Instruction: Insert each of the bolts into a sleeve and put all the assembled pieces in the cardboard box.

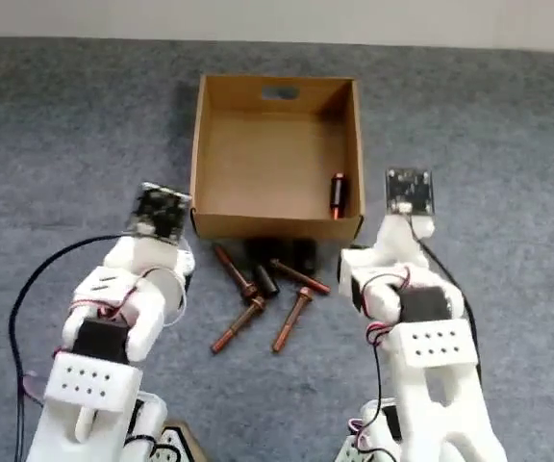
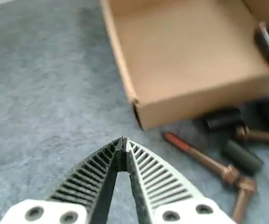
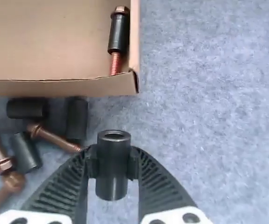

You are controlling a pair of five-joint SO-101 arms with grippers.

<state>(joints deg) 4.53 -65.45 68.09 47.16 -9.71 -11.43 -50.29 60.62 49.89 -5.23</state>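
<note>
Black sleeve (image 3: 112, 179) clamped in right pincer (image 3: 112, 153) off cardboard box (image 3: 60, 87) corner; left pincer (image 2: 123, 143) together over carpet (image 2: 41, 93).

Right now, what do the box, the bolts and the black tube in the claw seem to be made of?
The box looks like brown cardboard, matte, with raw cut edges and a folded corner. The bolts look like metal, perhaps copper-plated, going by their dull reddish sheen. The sleeve is black, smooth and faintly glossy. It could be plastic or blackened metal; its look leaves that open.

bolts (image 1: 239, 327) and sleeves (image 1: 263, 279) crowding cardboard box (image 1: 277, 227) front wall, open carpet (image 1: 75, 135) either side
</note>
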